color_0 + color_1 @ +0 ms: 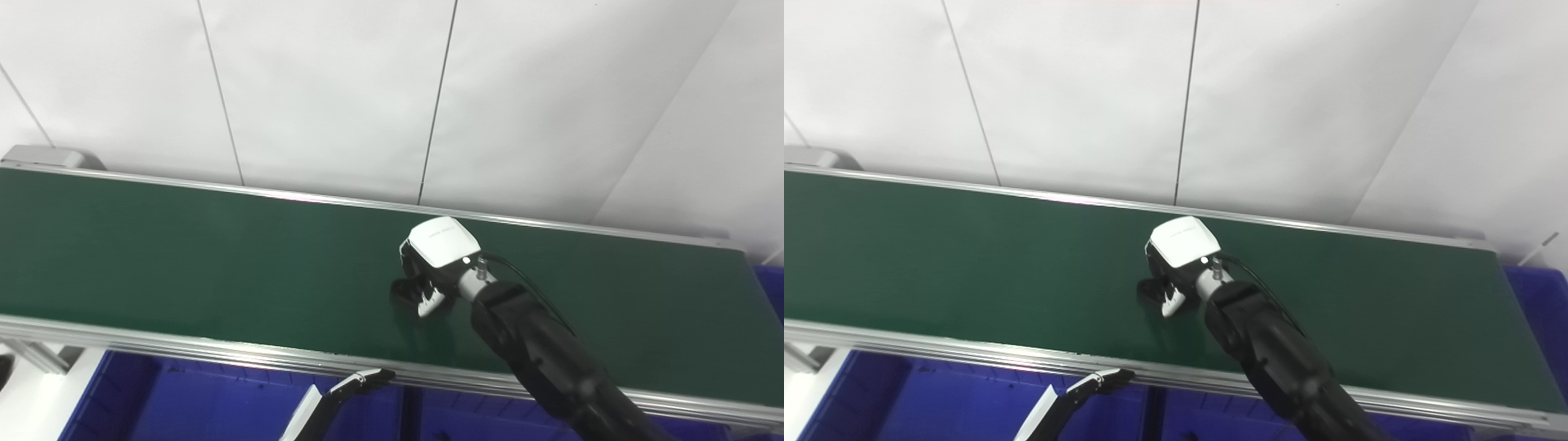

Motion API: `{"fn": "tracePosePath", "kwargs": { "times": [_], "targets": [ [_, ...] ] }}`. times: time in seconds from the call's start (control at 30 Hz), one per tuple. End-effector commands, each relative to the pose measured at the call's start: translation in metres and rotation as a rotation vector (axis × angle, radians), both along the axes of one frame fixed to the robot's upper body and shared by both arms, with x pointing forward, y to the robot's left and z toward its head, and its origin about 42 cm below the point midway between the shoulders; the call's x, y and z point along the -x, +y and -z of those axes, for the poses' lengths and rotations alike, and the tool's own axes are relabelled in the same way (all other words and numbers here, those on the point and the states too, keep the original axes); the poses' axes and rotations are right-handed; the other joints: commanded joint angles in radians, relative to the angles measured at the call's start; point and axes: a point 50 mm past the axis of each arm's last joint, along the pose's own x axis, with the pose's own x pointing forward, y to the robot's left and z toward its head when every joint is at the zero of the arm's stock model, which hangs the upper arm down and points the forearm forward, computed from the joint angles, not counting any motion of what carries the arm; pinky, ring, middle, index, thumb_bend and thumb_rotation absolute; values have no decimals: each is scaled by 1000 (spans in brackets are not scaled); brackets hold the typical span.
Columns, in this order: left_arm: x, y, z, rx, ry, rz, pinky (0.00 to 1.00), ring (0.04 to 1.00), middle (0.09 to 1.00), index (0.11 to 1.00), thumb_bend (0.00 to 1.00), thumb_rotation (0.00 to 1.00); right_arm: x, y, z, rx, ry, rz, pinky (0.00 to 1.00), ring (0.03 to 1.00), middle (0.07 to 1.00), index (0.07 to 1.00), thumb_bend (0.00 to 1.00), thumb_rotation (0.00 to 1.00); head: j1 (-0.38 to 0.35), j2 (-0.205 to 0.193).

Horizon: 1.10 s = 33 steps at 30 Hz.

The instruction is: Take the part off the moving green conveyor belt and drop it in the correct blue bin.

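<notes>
My right hand (432, 269) reaches over the middle of the green conveyor belt (184, 257), its white back cover facing up. Its fingers curl down towards the belt surface; no part shows by them. The black right forearm (539, 355) comes in from the bottom right. My left hand (358, 383) shows only as straight dark fingers low in front of the belt's near rail, holding nothing.
Blue bins (202, 398) lie below the belt's near aluminium rail (184, 349), with a divider wall (409, 410) between two of them. Another blue bin (773, 288) stands past the belt's right end. A white panelled wall (367, 92) rises behind the belt.
</notes>
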Motion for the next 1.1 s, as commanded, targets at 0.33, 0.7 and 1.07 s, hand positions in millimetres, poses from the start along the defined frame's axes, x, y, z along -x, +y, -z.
{"fn": "tracePosePath", "kwargs": {
  "times": [0.33, 0.7, 1.07],
  "targets": [
    [0, 3, -12, 33, -36, 8, 782, 788, 796, 795, 832, 618, 46, -33, -77, -179, -130, 79, 138, 207, 287, 488, 520, 128, -28, 27],
    [3, 6, -19, 46, -48, 8, 771, 782, 793, 795, 829, 631, 108, -69, -65, -263, -42, 140, 115, 188, 278, 488, 515, 121, -86, 67],
    [5, 21, -34, 74, -63, -2, 799, 808, 804, 801, 822, 635, 184, -89, 19, -331, 179, 277, 273, 332, 459, 486, 527, 12, -164, 173]
  ]
}}
